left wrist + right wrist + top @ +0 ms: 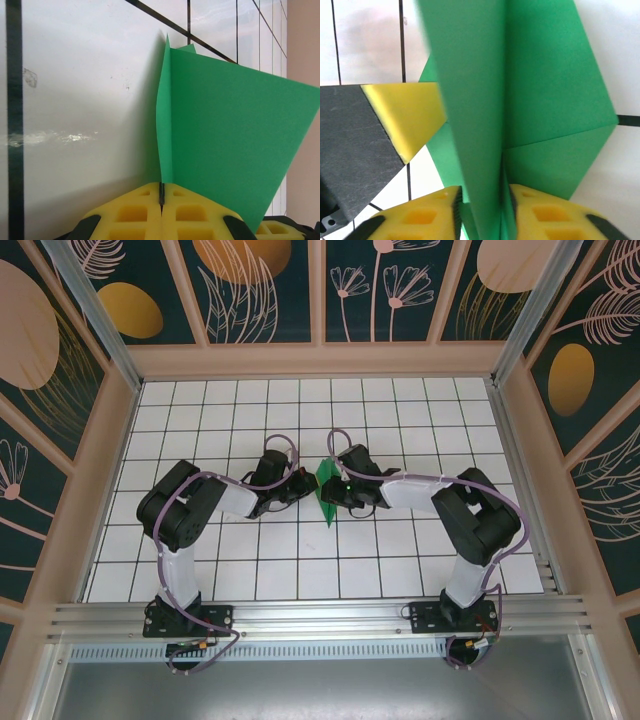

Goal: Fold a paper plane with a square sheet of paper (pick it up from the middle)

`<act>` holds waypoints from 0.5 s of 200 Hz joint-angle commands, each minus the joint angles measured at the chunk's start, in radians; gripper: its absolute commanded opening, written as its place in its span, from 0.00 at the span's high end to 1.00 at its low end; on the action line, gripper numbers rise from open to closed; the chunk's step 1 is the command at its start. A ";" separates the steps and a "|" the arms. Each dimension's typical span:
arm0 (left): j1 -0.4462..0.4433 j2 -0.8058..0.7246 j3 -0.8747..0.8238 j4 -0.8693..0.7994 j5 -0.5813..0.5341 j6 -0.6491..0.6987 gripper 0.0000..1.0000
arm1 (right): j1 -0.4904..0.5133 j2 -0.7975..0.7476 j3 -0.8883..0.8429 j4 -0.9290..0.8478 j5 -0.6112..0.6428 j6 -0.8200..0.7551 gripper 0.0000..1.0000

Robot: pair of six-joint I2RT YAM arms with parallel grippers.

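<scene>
The bright green sheet of paper (327, 486) is folded into a pointed paper plane shape and stands on edge between the two grippers at mid-table. My left gripper (304, 483) comes in from the left, and its yellow jaws (161, 192) are shut on a thin upright fold of the paper (225, 130). My right gripper (338, 490) faces it from the right. Its jaws (482, 202) straddle a raised fold of the paper (480, 125), still apart, with narrow gaps beside the fold. A left fingertip (407, 117) shows in the right wrist view, close to the paper.
The white gridded table (400, 550) is walled by a wooden frame (320, 360). Both arm bases sit on the aluminium rail (320, 618) at the near edge. The two grippers are nearly nose to nose.
</scene>
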 commanded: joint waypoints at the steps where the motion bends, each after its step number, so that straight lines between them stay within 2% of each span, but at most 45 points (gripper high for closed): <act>1: 0.011 0.002 -0.011 0.023 0.002 -0.005 1.00 | 0.012 0.016 0.037 -0.041 0.046 0.012 0.75; 29: 0.011 0.003 -0.012 0.022 0.001 -0.003 1.00 | 0.018 0.027 0.047 -0.047 0.047 0.014 0.79; 73: 0.010 -0.006 -0.012 0.013 -0.005 -0.005 1.00 | 0.029 0.063 0.069 -0.076 0.063 0.023 0.79; 100: 0.018 -0.033 -0.011 -0.008 -0.009 -0.004 0.94 | 0.031 0.060 0.086 -0.112 0.101 0.025 0.85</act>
